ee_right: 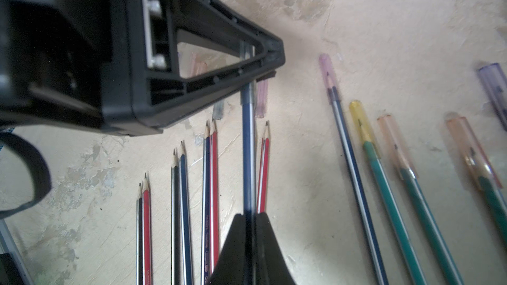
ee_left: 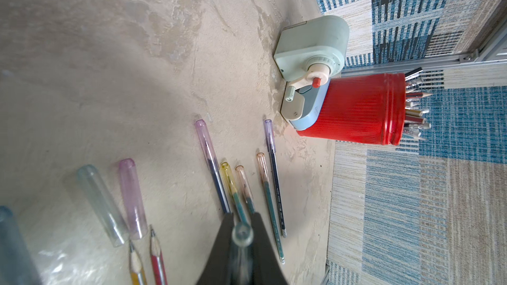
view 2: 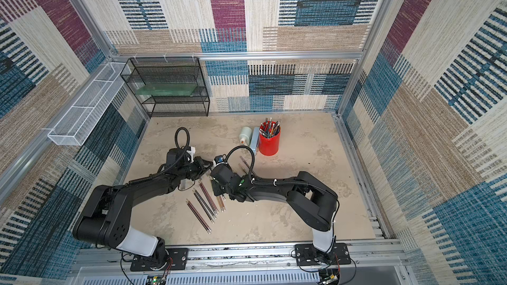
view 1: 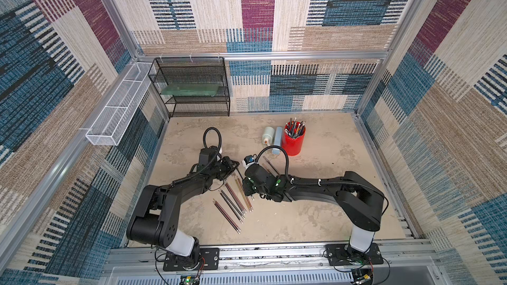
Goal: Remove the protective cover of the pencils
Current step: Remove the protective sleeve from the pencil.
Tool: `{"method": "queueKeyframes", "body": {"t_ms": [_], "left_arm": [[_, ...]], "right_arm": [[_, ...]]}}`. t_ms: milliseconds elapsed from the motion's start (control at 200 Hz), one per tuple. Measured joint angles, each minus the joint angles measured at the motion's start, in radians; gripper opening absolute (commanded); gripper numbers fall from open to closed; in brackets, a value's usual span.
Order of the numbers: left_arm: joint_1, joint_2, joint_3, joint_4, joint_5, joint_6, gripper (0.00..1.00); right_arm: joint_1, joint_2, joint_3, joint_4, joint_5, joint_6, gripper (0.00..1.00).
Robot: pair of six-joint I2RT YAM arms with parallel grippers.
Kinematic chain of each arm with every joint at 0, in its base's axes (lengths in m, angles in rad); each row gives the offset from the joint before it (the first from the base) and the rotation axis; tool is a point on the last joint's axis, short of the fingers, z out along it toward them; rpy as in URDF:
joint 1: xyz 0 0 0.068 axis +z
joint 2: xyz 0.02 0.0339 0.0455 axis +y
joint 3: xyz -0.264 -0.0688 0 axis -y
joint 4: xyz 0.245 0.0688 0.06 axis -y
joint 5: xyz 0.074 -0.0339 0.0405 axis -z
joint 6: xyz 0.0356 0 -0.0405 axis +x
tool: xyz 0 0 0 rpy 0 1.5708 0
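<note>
Nearest the robot, bare pencils (view 1: 233,204) lie on the table (view 1: 315,215), the print on their shafts too small to read. Just beyond, the right gripper (ee_right: 249,216) is clamped on a blue pencil (ee_right: 249,146) whose tip is hidden inside the clear cover (ee_left: 242,235) pinched by the left gripper (ee_left: 242,219). Farther off lie capped pencils (ee_left: 211,165) and a red cup (view 1: 293,139).

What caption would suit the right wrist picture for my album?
Right gripper holds a blue pencil while the left gripper pinches its clear cover.
</note>
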Motion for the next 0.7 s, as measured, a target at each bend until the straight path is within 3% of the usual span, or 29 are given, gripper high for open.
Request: {"method": "queueKeyframes", "body": {"t_ms": [40, 105, 305, 561, 696], "left_arm": [[0.0, 0.0, 0.0, 0.0, 0.0, 0.0, 0.06], [0.0, 0.0, 0.0, 0.0, 0.0, 0.0, 0.05], [0.0, 0.0, 0.005, -0.004, -0.001, 0.0, 0.04], [0.0, 0.001, 0.011, -0.026, -0.003, 0.001, 0.02], [0.0, 0.001, 0.012, -0.037, -0.003, 0.003, 0.01]], "right_arm": [[0.0, 0.0, 0.0, 0.0, 0.0, 0.0, 0.17], [0.0, 0.0, 0.0, -0.001, 0.0, 0.0, 0.24], [0.0, 0.026, 0.029, -0.007, -0.001, -0.004, 0.27], [0.0, 0.056, 0.046, -0.013, -0.012, -0.003, 0.04], [-0.001, 0.048, 0.027, -0.002, -0.021, -0.003, 0.0]]}}
